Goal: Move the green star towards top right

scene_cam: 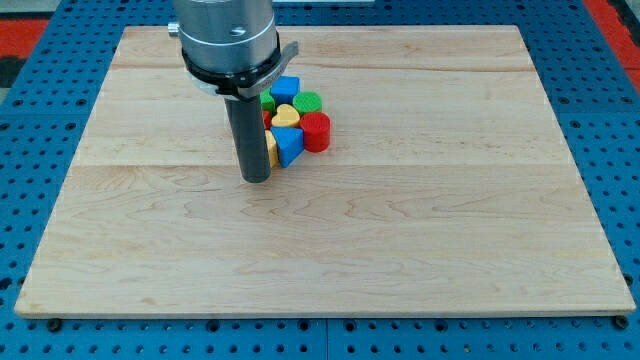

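My tip [257, 179] rests on the wooden board [400, 220] at the lower left of a tight cluster of blocks, touching or nearly touching it. The cluster holds a blue block [286, 87] at its top, a green block [308, 101] to the right, a green star-like block [269, 102] partly hidden behind the rod, a yellow heart [287, 115], a red cylinder [316, 131], a blue triangle-like block [288, 145] and a yellow block [271, 148] by the rod. A bit of red shows beside the rod.
The arm's grey flange [228, 40] hangs over the board's upper left. A blue pegboard [600, 60] surrounds the board on all sides.
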{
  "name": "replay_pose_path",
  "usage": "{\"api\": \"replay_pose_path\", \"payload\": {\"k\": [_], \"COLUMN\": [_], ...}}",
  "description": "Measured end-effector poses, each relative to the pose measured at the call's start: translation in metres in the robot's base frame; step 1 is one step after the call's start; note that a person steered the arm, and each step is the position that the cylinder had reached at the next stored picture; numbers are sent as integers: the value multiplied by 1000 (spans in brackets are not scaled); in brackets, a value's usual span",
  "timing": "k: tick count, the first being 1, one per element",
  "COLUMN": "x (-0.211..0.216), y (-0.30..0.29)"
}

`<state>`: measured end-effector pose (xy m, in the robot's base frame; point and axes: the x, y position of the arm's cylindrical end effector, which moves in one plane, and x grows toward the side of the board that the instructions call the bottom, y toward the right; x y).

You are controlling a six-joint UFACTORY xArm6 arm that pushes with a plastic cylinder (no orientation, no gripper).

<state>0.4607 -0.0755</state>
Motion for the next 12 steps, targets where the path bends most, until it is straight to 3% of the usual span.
{"api": "replay_pose_path", "payload": {"k": [1, 3, 6, 7, 9, 10, 12], "x": [0, -69, -79, -119, -169, -169, -168], "y": [0, -13, -78, -75, 8, 56, 75]}}
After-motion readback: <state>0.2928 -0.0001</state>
